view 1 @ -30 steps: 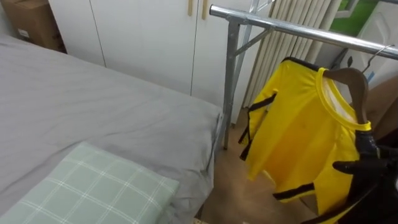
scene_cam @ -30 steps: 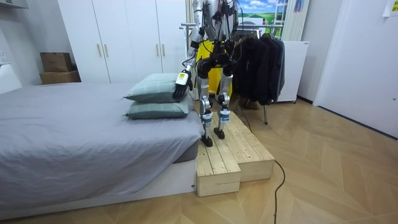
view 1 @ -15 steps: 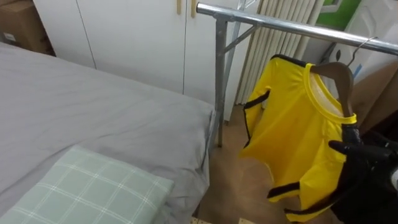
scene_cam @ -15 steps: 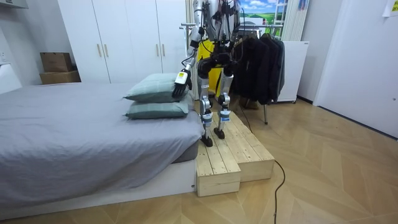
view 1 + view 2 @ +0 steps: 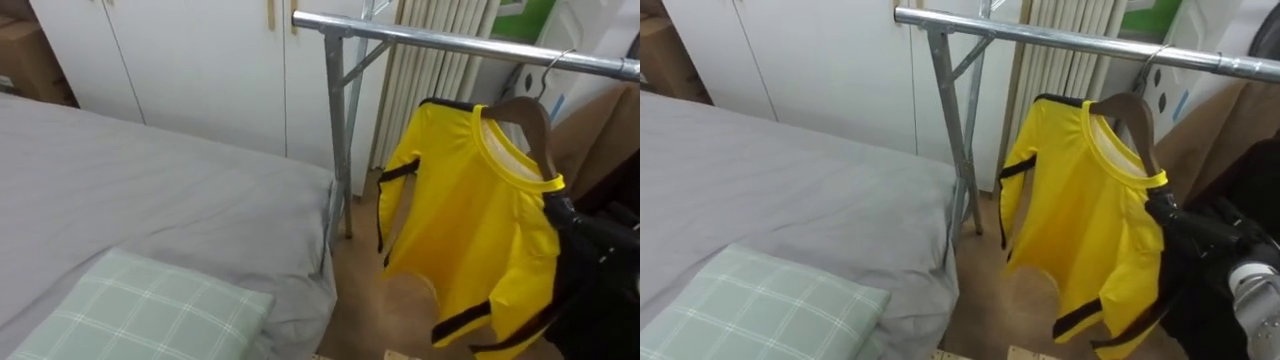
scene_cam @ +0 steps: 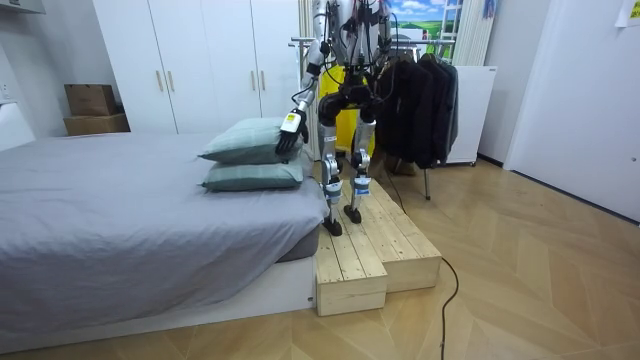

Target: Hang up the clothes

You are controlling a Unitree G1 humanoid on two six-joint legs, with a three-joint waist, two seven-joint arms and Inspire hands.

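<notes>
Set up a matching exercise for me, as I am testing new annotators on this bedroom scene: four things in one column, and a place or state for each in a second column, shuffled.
Things:
1. yellow shirt
2. metal rail
3. checked pillow
4. wardrobe doors

Places or states:
A. lying on the grey bed
B. white, standing behind the bed
C. draped on a wooden hanger
D. running across above the shirt

Pairs: 1-C, 2-D, 3-A, 4-B
</notes>
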